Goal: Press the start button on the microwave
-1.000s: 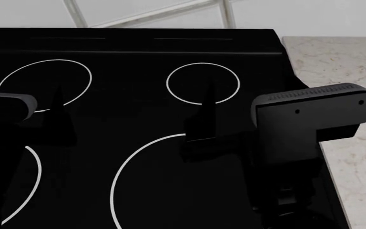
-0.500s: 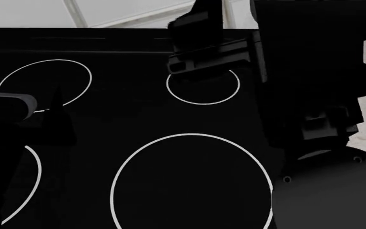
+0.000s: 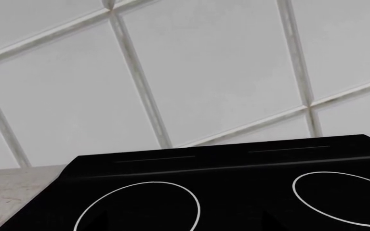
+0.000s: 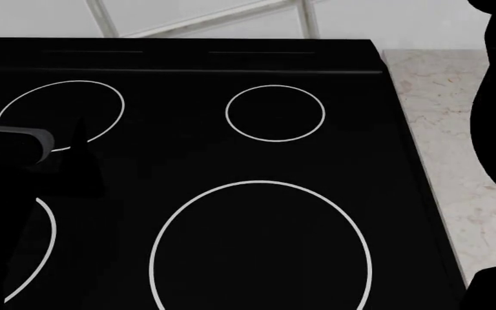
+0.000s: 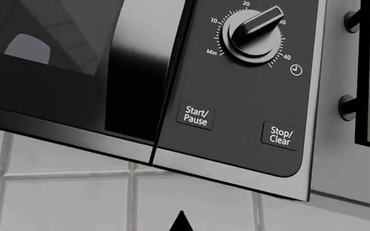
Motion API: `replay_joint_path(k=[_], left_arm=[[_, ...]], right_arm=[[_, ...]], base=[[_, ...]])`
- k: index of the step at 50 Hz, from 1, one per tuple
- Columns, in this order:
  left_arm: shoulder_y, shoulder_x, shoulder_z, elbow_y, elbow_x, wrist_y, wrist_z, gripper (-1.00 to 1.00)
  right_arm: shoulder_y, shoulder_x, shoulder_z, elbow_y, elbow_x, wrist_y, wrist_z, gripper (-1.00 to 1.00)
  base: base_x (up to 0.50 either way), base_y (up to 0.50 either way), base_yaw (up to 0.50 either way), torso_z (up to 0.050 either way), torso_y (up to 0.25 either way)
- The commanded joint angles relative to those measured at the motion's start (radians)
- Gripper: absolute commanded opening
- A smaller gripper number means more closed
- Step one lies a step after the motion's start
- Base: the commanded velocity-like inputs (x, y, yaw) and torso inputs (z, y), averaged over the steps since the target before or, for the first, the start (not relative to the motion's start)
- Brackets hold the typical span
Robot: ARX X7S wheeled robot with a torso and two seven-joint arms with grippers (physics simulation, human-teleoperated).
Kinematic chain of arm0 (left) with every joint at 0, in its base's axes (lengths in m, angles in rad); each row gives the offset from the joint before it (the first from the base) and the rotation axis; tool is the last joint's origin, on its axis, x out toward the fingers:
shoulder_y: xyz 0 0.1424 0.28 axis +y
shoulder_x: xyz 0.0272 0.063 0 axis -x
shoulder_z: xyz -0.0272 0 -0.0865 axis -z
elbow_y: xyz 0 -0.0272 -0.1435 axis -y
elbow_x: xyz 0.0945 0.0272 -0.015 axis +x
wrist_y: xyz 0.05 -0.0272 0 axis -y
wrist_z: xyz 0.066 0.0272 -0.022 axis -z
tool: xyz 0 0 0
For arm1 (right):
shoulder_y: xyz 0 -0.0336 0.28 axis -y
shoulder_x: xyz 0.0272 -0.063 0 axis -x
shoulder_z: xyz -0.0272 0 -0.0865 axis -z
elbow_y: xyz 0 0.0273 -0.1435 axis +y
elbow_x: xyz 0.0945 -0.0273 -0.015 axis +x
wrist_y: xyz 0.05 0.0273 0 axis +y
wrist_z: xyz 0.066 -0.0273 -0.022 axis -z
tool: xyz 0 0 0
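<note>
Right wrist view: black "Start/Pause" button (image 5: 196,116) sits centre frame on the dark microwave control panel (image 5: 249,86) | right tool tip (image 5: 181,222) low, state cannot tell | left tool (image 4: 80,155) left in head view, state cannot tell

Your marble counter (image 4: 480,168) carries the black glass cooktop (image 4: 214,155), set flush against the tiled wall; bare stone shows along its right edge.
</note>
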State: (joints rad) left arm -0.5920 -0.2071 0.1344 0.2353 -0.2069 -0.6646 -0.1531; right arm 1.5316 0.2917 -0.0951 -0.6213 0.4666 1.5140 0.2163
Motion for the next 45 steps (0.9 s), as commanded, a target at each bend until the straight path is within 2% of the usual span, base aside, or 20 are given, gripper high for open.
replay_joint_path(k=[1, 17, 45], left_arm=[[-0.002, -0.005, 0.006, 0.003, -0.004, -0.001, -0.004, 1.0], [0.002, -0.013, 0.011, 0.008, -0.013, 0.002, -0.006, 1.0], [0.014, -0.026, 0.025, 0.013, -0.021, 0.019, -0.008, 1.0]], right_arm=[[0.103, 0.024, -0.043, 0.144, 0.031, -0.067, 0.009, -1.0], [0.179, 0.041, -0.204, 0.425, -0.066, -0.337, -0.057, -1.0], [0.258, 0.005, -0.281, 0.783, -0.15, -0.593, -0.118, -1.0]], base=[[0.0, 0.0, 0.0, 0.0, 0.0], [0.0, 0.0, 0.0, 0.0, 0.0], [0.0, 0.0, 0.0, 0.0, 0.0]])
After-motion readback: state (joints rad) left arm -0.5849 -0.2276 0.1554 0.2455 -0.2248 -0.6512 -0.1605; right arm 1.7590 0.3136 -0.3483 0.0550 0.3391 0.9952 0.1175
